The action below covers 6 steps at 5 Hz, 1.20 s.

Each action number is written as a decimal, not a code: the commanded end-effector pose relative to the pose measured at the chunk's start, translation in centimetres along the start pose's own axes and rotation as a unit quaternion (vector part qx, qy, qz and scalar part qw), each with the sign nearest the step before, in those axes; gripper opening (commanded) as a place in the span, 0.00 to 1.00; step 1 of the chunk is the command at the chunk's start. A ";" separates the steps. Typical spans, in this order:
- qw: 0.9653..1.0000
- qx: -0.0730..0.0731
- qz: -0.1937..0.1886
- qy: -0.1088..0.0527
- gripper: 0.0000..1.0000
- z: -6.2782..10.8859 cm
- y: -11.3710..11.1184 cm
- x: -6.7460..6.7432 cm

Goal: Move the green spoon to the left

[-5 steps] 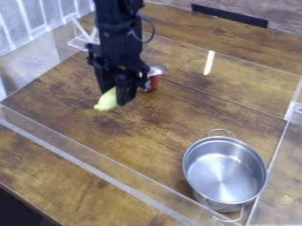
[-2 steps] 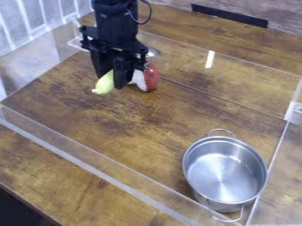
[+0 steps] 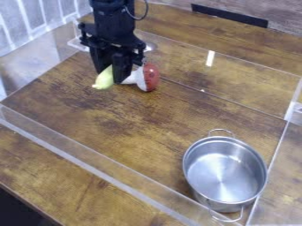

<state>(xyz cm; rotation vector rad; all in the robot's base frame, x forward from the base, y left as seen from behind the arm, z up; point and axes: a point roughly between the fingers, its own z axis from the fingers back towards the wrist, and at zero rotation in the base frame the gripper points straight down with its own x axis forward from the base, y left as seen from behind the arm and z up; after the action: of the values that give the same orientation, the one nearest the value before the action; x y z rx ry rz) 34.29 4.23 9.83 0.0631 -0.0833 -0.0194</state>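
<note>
The green spoon shows as a thick yellow-green handle hanging tilted just above the wooden table, left of centre at the back. My black gripper points straight down and is shut on the handle's upper end; the silver head shows behind the fingers, on the right. The spoon's lower tip sticks out to the left below the fingers.
A red-capped white mushroom toy stands right beside the gripper on its right. A round steel pot sits at the front right. A clear plastic wall rims the work area. A small white strip lies at the back.
The gripper has carried the spoon away from the camera and slightly left, and a little higher. The mushroom toy, partly covered before, now shows beside it.
</note>
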 end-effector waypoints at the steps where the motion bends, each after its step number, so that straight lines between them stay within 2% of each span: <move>1: 0.999 0.007 0.027 -0.033 0.00 2.8 1.3 0.9; 2: 0.998 0.007 0.047 -0.033 0.00 3.6 1.8 1.1; 5: 0.997 0.004 0.074 -0.030 0.00 5.0 2.3 3.6; 6: 0.997 0.003 0.074 -0.028 0.00 4.0 3.4 3.3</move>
<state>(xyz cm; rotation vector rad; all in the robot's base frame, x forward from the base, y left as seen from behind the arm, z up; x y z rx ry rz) 37.32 6.89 12.95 0.0551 -0.1024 0.1171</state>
